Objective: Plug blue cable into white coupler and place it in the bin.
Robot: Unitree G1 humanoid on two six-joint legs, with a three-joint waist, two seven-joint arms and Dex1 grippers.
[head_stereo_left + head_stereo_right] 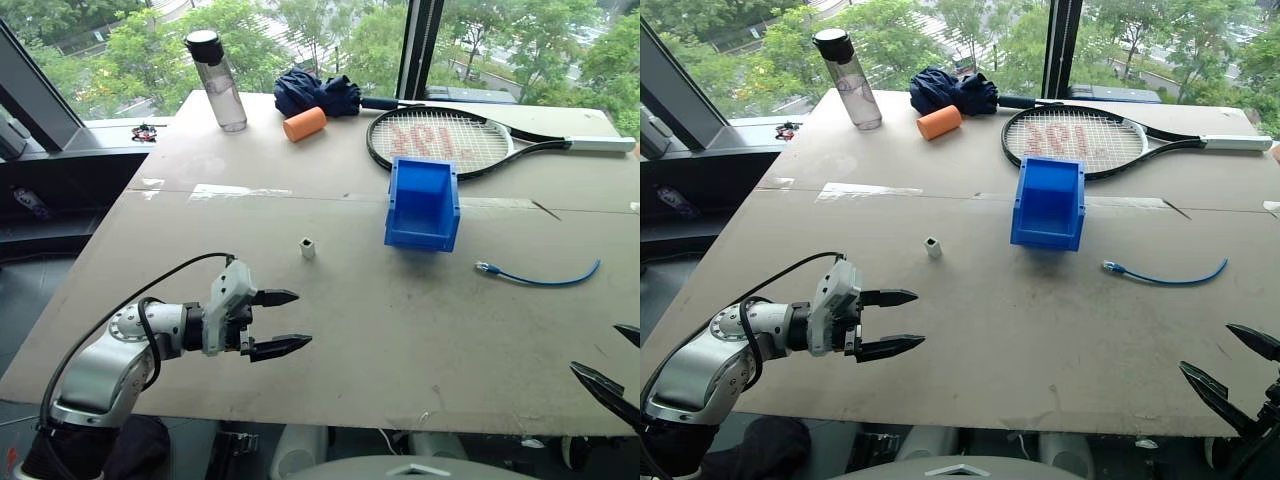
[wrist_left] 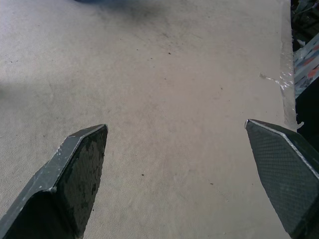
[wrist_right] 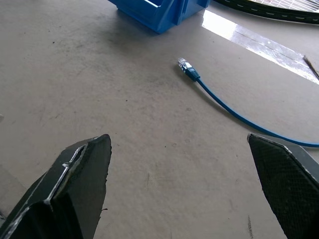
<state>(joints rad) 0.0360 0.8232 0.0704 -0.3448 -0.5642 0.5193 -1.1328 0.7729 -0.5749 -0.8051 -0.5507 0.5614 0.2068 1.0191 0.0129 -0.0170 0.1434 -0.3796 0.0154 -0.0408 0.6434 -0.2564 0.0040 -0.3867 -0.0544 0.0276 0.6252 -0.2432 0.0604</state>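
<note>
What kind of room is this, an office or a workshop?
Probably a test room in an upper-floor office: a plain board table by tall windows over treetops, strewn with a racket, bottle and bin.

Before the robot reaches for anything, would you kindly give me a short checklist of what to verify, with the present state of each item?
1. Left tool open and holding nothing: ok.
2. Right tool open and holding nothing: ok.
3. Blue cable lying free on the table, clear plug end toward the bin: ok.
4. White coupler standing alone on the table, apart from other things: ok.
5. Cable plugged into the coupler: not ok; they lie apart, on either side of the bin.
6. Bin upright with open top: ok; whether it is empty, cannot tell.
</note>
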